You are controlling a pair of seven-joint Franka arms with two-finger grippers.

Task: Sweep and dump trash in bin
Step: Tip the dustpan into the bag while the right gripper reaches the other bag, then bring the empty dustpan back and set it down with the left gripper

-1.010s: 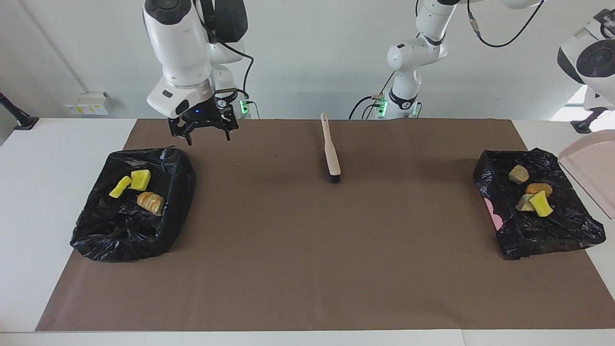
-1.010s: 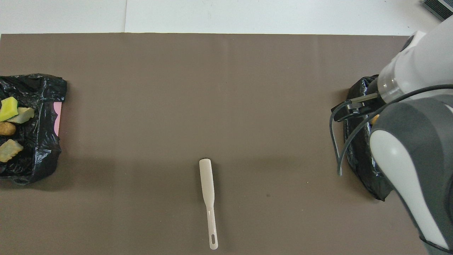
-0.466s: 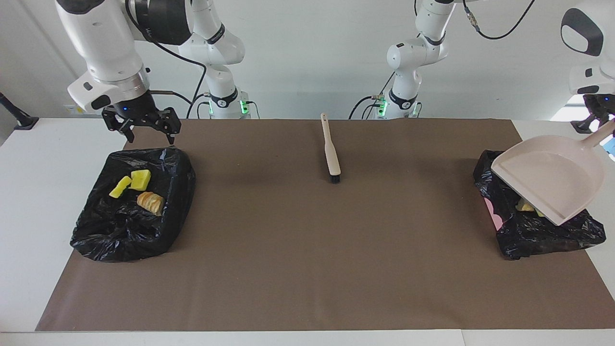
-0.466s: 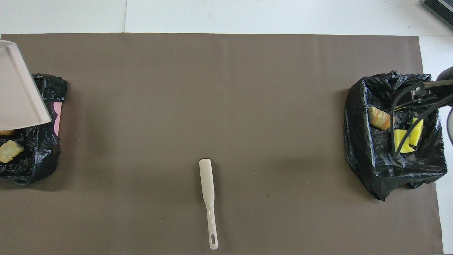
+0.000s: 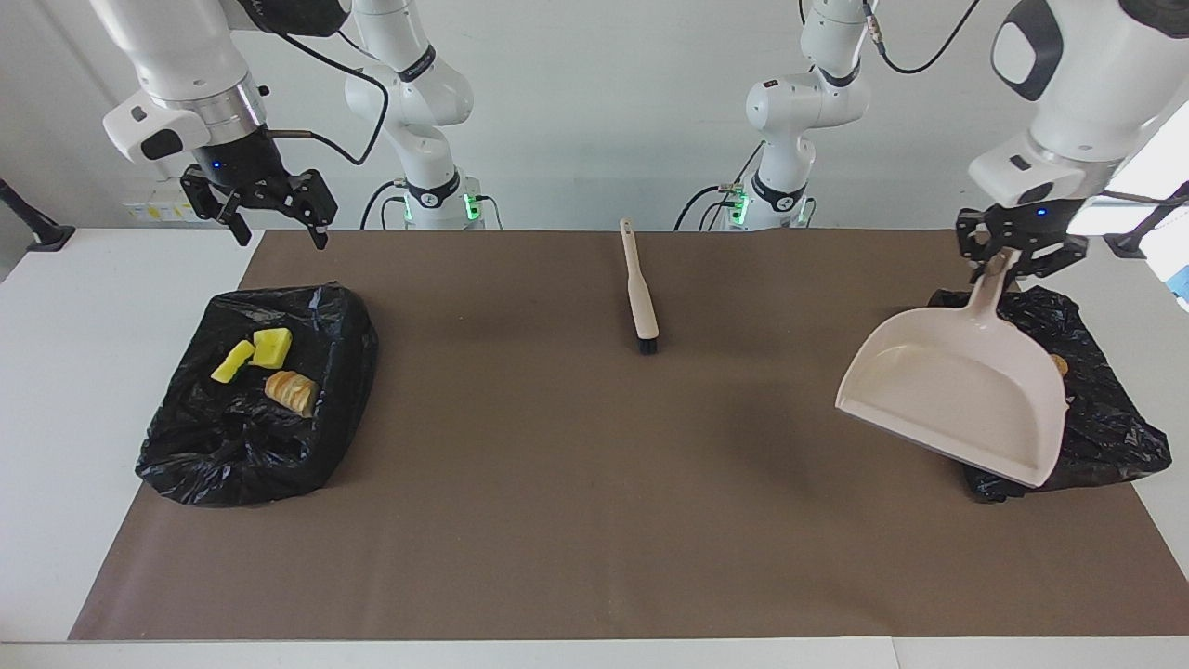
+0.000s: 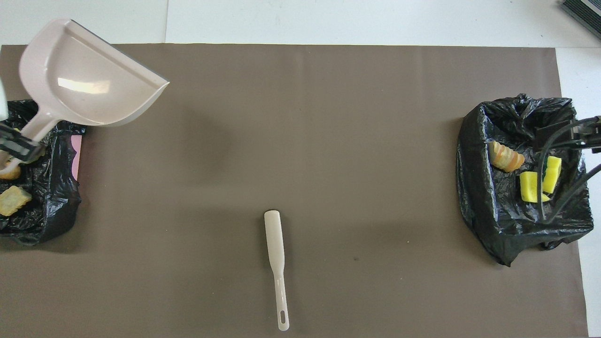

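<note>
**Dustpan up in the air, trash already bagged**

While the left claw (image 5: 1019, 260) hangs over the bin at its own end of the worktop, it's clamped shut on the handle of the beige dustpan (image 5: 957, 395), which tilts open side up above the brown mat (image 5: 594, 520). My right claw (image 5: 269, 209) is spread wide with nothing in it, up over the mat's corner close to the other bin (image 5: 255, 390). That arm is just waiting.

Where the trash is: three lumps, two yellow sponge bits (image 5: 255, 353) and a bread-like chunk (image 5: 292, 391), sit in the black-bagged bin at the right arm's end. The left-arm bin (image 6: 42, 197) holds more pieces (image 6: 13, 199), though the pan hides most of them from the facing camera. I see nothing loose on the mat, so I reckon the sweeping's basically done.

What worries me:
- The grip is only on the thin handle, so a quick swing could twist the pan in the claw or drop it.
- Lowering it carelessly could snag the loose bag and drag the bin.
- The brush (image 5: 640, 297) lies mid-mat, toward the robots, so setting the pan down near it risks a knock.

No brands, labels or readable writing anywhere I can make out.
</note>
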